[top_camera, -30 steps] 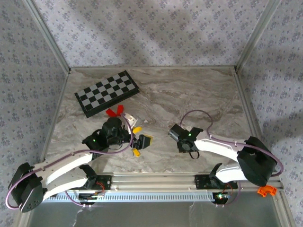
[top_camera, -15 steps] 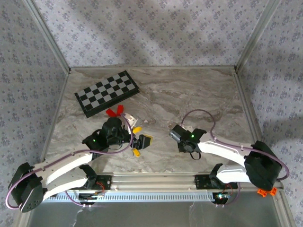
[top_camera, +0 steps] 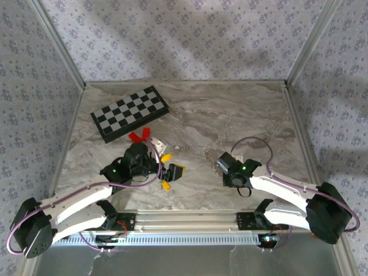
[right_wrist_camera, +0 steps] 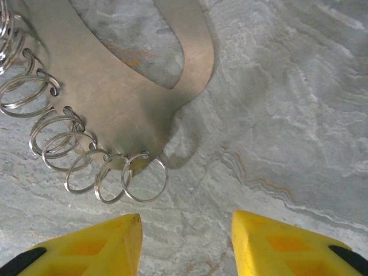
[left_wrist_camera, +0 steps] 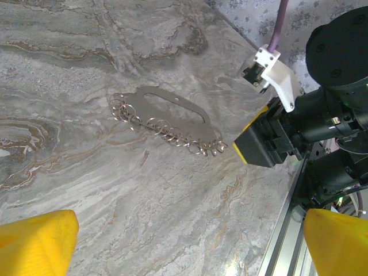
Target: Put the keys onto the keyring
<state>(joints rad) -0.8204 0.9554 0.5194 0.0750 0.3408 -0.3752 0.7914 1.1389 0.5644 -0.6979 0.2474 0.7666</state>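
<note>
The right gripper (right_wrist_camera: 184, 229) has drawn back rightward and nearer, jaws half parted and empty, stopping just short of the keyring (right_wrist_camera: 109, 86) (a slotted plate fringed with split rings) lying flat on the table (left_wrist_camera: 86, 172). The left gripper (left_wrist_camera: 187, 241) gapes wide, empty, so threading looks unstarted.

One chessboard (top_camera: 130, 112), two red blocks (top_camera: 136, 137), one ringed metal plate (right_wrist_camera: 115, 98)

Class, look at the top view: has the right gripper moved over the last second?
Yes. The right gripper has shifted right, farther from the chessboard.
</note>
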